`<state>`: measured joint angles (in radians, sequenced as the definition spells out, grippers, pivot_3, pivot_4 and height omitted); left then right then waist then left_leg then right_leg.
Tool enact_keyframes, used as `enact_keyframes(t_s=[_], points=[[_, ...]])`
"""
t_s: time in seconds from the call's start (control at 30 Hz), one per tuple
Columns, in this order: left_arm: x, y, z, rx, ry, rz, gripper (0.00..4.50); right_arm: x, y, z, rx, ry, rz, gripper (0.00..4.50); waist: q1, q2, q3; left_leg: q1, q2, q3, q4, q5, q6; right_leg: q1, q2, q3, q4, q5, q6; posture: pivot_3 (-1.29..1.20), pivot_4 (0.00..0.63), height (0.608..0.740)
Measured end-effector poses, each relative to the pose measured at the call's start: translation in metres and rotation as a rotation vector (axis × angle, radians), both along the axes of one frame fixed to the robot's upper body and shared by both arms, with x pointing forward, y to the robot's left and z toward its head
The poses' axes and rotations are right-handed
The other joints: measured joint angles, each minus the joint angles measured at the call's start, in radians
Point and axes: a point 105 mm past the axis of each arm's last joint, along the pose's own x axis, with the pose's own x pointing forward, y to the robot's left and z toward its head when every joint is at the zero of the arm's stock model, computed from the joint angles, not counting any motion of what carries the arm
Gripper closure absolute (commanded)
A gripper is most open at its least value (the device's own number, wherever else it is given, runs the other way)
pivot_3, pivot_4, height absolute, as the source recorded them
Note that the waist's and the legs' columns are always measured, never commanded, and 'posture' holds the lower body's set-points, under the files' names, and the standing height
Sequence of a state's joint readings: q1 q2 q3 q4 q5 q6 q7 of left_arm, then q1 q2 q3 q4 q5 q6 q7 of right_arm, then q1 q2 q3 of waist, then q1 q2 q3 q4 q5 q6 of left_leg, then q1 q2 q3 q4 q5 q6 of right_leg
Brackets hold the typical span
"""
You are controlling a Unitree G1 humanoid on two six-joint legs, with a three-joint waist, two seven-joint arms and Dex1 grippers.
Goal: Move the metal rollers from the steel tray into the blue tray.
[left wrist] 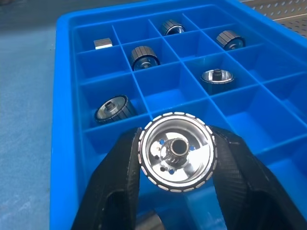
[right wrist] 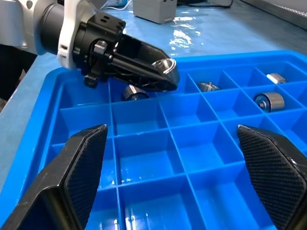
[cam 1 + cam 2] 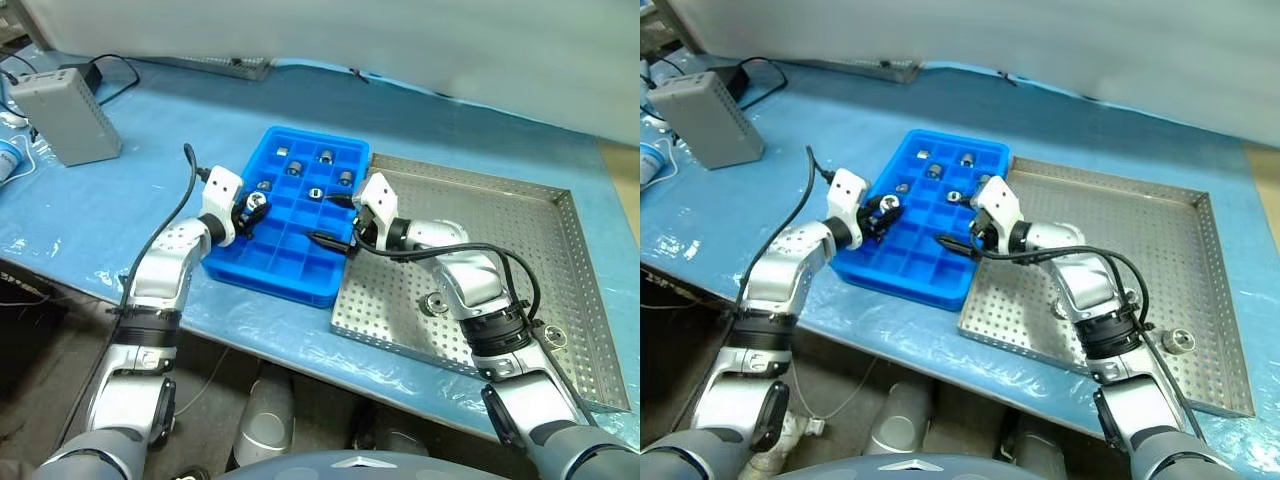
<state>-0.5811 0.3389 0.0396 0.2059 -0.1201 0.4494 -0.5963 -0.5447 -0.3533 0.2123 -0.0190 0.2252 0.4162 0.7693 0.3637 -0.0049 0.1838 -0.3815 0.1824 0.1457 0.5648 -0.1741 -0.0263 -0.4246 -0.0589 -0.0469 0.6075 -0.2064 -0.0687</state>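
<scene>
Nearest the robot, the left gripper [image 1: 175, 191] pinches one of the metal rollers [image 1: 176, 158] between its two black fingers [image 1: 122, 177], which press on the ribbed outer rim from opposite sides; the roller's shiny open face and dark centre hub look back at the wrist. The piece appears solid, stiff and fairly heavy for its size, and its polished surface is probably slippery, so a grip across the ribbed rim, as here, seems the surest hold. The left arm reaches forward with the gripper about level, hanging over the near left part of the blue tray [image 3: 262, 285]. The right gripper [image 3: 338, 220] hovers empty, its fingers spread wide, over the tray's right side, pointing across toward the left gripper. Farther in, six rollers already lie in separate compartments of the blue tray, one [image 1: 111, 109] close ahead and the others toward the far rows. To the right, touching the blue tray, the steel tray [image 3: 520, 215] holds more rollers [image 3: 435, 303] beside the right forearm.
</scene>
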Motion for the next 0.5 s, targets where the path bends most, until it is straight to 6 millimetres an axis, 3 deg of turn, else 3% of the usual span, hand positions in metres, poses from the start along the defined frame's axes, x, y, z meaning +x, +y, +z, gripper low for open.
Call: enact_keyframes(t_s=[0.33,0.37,0.5], points=[[0.004,-0.03,-0.014,-0.008,0.058,-0.098,2.78,0.002,-0.006,-0.004,-0.003,-0.011,-0.067,0.0,-0.012,0.0,0.0,-0.001,0.0,0.0,-0.001,0.001,-0.002,-0.001,0.0,0.0,0.0,0.0,0.0,0.41,0.15,0.74],[0.006,-0.03,-0.014,-0.009,0.062,-0.093,2.06,0.002,-0.007,-0.005,-0.006,-0.011,-0.076,0.0,-0.016,0.0,0.0,-0.001,0.0,0.0,-0.001,0.001,-0.002,-0.001,0.0,0.0,0.0,0.0,0.0,0.41,0.15,0.74],[0.013,-0.027,-0.013,-0.006,0.053,-0.06,0.77,0.003,-0.011,-0.007,-0.009,-0.013,-0.1,0.0,-0.021,0.0,0.0,-0.001,0.0,0.0,-0.001,0.002,-0.003,-0.001,0.0,0.0,0.0,0.0,0.001,0.41,0.15,0.74]])
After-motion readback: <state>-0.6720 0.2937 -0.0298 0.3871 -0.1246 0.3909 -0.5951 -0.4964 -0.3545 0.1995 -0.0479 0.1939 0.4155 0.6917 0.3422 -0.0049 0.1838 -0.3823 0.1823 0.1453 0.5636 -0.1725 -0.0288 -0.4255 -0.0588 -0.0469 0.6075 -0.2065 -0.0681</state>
